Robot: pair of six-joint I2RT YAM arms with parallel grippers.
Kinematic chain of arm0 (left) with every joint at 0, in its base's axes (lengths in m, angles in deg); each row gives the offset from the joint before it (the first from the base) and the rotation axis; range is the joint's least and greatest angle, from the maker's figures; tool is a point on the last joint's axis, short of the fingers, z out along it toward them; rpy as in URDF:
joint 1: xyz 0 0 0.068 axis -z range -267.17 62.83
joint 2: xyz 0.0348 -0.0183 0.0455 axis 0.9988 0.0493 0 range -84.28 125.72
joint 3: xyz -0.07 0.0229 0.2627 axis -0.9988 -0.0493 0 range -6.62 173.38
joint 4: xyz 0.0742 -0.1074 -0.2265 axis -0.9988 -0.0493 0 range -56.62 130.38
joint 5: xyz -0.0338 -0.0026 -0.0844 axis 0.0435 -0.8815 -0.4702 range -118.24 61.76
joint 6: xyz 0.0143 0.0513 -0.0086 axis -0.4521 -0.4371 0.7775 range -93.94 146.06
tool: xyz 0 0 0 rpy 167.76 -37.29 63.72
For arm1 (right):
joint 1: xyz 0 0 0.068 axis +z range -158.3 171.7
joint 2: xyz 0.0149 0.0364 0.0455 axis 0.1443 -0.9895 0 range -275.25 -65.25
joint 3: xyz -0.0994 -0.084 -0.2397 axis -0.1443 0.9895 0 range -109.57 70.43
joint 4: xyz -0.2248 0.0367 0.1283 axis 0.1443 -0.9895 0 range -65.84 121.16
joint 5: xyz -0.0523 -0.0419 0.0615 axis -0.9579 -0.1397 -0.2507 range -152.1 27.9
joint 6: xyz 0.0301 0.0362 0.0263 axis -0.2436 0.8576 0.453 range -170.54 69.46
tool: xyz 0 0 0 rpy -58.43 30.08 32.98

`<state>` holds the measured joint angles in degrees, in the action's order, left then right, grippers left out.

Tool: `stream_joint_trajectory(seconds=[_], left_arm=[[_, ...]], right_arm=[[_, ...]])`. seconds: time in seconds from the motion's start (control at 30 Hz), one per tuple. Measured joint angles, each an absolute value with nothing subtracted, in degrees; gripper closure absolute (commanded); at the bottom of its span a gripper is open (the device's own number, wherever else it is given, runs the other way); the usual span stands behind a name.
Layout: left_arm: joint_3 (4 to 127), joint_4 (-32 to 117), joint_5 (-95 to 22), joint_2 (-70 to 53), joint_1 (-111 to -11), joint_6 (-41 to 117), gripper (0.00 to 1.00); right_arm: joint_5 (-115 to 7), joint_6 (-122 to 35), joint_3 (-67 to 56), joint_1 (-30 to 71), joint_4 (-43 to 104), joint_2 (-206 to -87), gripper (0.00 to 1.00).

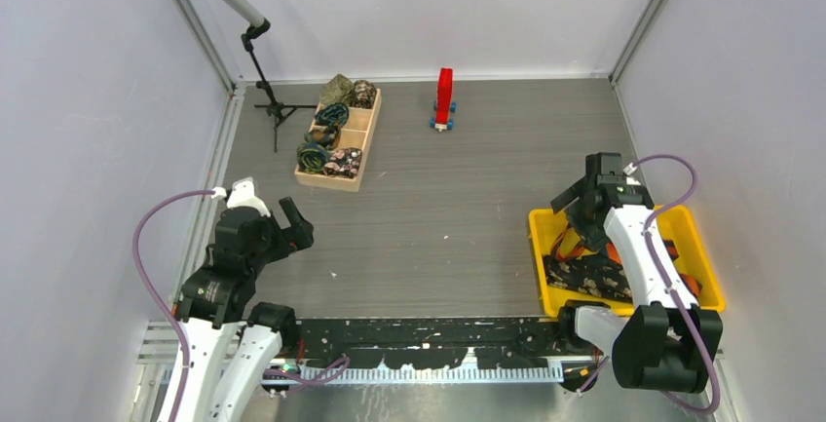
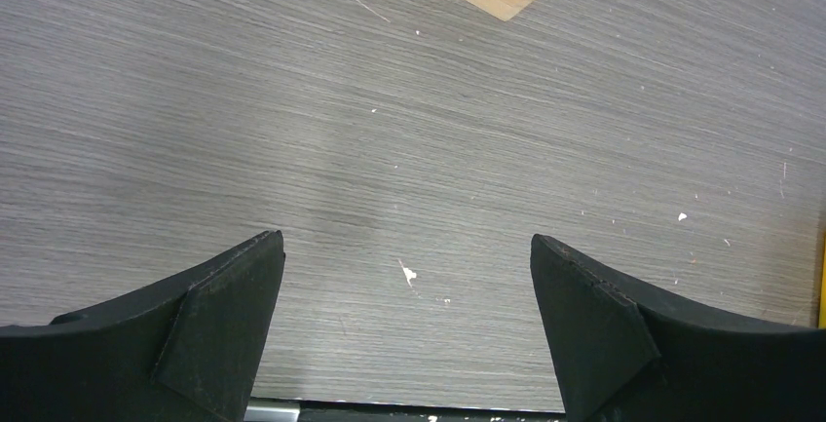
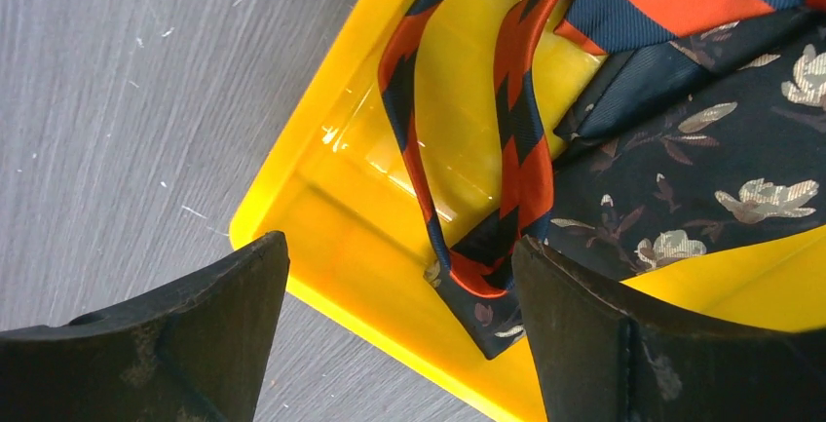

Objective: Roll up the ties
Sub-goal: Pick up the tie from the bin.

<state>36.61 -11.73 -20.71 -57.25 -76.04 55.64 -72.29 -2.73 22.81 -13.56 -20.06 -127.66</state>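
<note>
— Well, across grey bench (image 1: 458,227), at right: yellow tray (image 1: 538,247) holding loose orange-striped tie (image 3: 526,169) draped over floral tie (image 3: 701,178).

— And pincers?

— Spread wide: left pincer (image 2: 406,245) over bench, right pincer (image 3: 399,247) above tray corner.

Table (image 1: 438,237) with box (image 1: 327,182), tray (image 1: 538,247), block (image 1: 444,95)

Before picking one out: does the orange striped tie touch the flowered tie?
Touching. The right wrist view shows the orange striped tie lying over the edge of the flowered tie.
</note>
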Motion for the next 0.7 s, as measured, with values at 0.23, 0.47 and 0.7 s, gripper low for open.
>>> stream_joint_trajectory(seconds=[0.23,0.47,0.7], left_arm=[[36.6,-11.7,-20.7,-56.9,-76.0,55.6,0.00],[36.6,-11.7,-20.7,-56.9,-76.0,55.6,0.00],[36.6,-11.7,-20.7,-56.9,-76.0,55.6,0.00]], right_arm=[[-71.9,-0.9,25.9,-13.6,-17.4,-130.9,0.30],[-70.5,0.5,30.9,-13.6,-13.7,-136.0,0.41],[-70.7,0.3,31.2,-13.6,-11.0,-139.2,0.32]])
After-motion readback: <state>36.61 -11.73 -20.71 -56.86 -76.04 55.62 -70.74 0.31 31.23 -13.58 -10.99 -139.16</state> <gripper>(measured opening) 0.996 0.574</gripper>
